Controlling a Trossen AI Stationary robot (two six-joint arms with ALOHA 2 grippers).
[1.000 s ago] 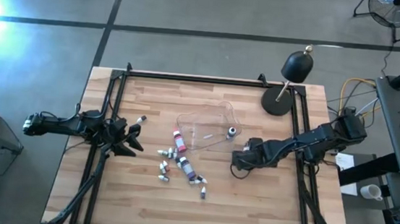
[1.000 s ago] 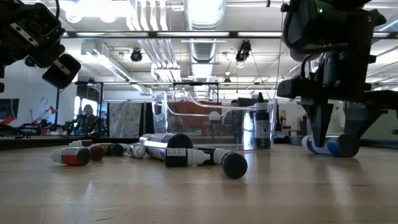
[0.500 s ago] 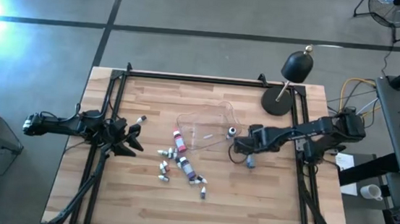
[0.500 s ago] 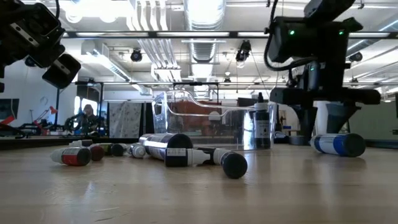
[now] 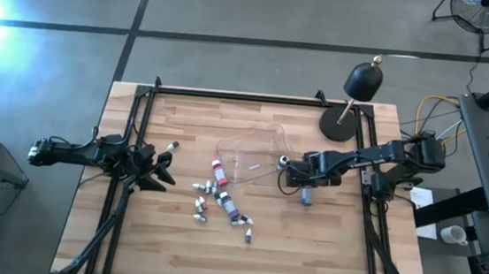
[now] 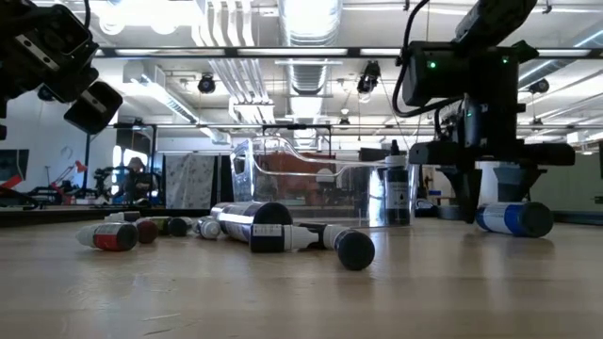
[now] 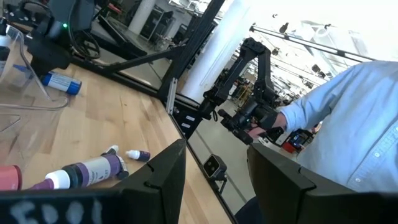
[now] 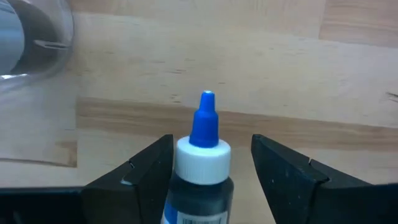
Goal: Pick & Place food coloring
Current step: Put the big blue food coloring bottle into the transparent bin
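Left to right, all places taken from the clear tray (image 5: 248, 148).

- Well left of the tray: left gripper (image 5: 168, 168), jaws parted and empty.
- Just beside the tray's left front corner: loose bottles (image 5: 221, 201) lying scattered on the worktop (image 5: 173, 237).
- Inside the tray, right end: white-capped bottle (image 5: 284, 161).
- At the tray's right edge: right gripper (image 5: 288, 176). Its jaws flank a blue-tipped bottle (image 8: 204, 140); they do not grip it yet.
- Right of the tray: blue-labelled bottle (image 5: 306, 198), lying down.
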